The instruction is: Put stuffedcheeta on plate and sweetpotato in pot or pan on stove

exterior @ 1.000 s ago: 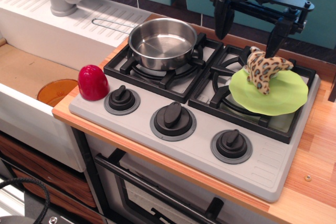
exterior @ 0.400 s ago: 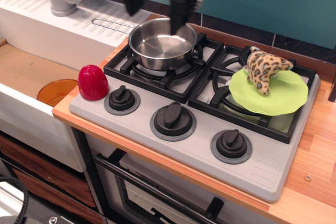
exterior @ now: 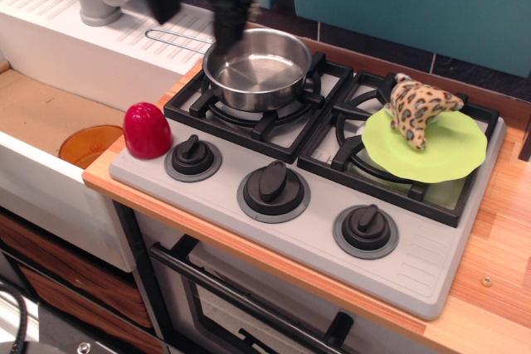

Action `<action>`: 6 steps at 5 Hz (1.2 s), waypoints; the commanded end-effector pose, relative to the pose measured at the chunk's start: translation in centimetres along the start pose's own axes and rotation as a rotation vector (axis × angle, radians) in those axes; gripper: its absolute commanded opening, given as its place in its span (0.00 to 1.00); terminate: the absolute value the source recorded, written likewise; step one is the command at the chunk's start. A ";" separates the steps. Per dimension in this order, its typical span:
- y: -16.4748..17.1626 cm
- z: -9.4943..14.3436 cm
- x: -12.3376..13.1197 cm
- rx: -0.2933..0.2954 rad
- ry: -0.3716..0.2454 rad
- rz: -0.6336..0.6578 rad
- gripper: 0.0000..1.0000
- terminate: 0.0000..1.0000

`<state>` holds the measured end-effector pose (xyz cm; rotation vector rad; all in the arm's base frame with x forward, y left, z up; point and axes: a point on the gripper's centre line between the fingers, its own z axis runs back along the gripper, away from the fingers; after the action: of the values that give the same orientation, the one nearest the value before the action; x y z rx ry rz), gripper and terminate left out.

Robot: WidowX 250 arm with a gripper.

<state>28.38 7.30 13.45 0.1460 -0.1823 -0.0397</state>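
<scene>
Red sweetpotato sits on the stove's near-left corner, beside the left knob; stuffedcheeta lies on the plate. Hand, blurred, spread wide and empty, is moving left at about the same height.

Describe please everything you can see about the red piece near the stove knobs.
The red piece is a smooth, glossy dome that looks like plastic, rounded on top with a flat base. It stands upright at the front left corner of the grey stove, just left of the leftmost black knob and close beside it. Its left side reaches the wooden counter edge. A highlight shines on its top. Nothing holds it; the blurred gripper is up by the steel pan, well apart.
</scene>
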 end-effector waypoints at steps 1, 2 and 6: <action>3.1 0.4 -0.4 0.098 -0.030 0.024 1.00 0.00; 3.1 0.4 -0.4 0.098 -0.030 0.024 1.00 0.00; 2.9 -2.3 -2.2 0.153 -0.083 0.079 1.00 0.00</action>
<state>26.01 10.29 9.37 0.2743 -0.2235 0.0378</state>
